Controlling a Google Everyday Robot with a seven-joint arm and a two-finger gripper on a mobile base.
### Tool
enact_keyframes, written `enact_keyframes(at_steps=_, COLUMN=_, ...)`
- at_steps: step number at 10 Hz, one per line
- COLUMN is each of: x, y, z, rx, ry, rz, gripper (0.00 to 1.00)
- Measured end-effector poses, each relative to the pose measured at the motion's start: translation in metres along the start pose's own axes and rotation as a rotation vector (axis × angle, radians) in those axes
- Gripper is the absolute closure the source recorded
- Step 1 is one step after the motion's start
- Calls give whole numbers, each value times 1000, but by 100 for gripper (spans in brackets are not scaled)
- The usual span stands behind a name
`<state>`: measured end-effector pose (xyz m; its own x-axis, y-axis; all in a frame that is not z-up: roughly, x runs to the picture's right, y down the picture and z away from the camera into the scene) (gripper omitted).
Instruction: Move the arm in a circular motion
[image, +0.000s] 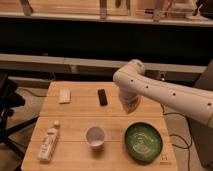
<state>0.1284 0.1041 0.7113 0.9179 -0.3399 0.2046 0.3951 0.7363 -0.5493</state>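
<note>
A glossy white arm (165, 92) reaches in from the right edge of the frame, its bulbous elbow joint high at centre right and its lower segment pointing down over the right half of the wooden counter (75, 117). We place the end effector (130, 107) at the arm's lower tip, well above the counter between the dark rectangular object (102, 96) and the green bowl (143, 141); whether it is released or clenched we cannot tell, and we see nothing clearly held in it.

To trace the circle well, we judge the arm should keep its tip at a steady height above the counter and sweep evenly, holding a radius that fits the free space around it. A smooth, unhurried loop looks safer to us than a wide one.

Several things ring that path. The green bowl sits at lower right, near the tip and the likeliest thing to be clipped. The dark rectangular object lies just left of the tip. A white cup (95, 136) stands at lower centre, a white bottle (48, 142) lies at lower left, and a small pale block (64, 95) rests at upper left, well apart. Shelving (100, 25) runs across the top of the frame behind.
</note>
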Motion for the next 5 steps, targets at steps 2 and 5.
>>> enact_keyframes(at_steps=2, x=1, y=1, z=-2, rx=7, ry=-9, rz=0, gripper=100)
enact_keyframes(at_steps=5, x=-12, y=-18, z=14, rx=-3, ry=-2, rz=-19, gripper=100)
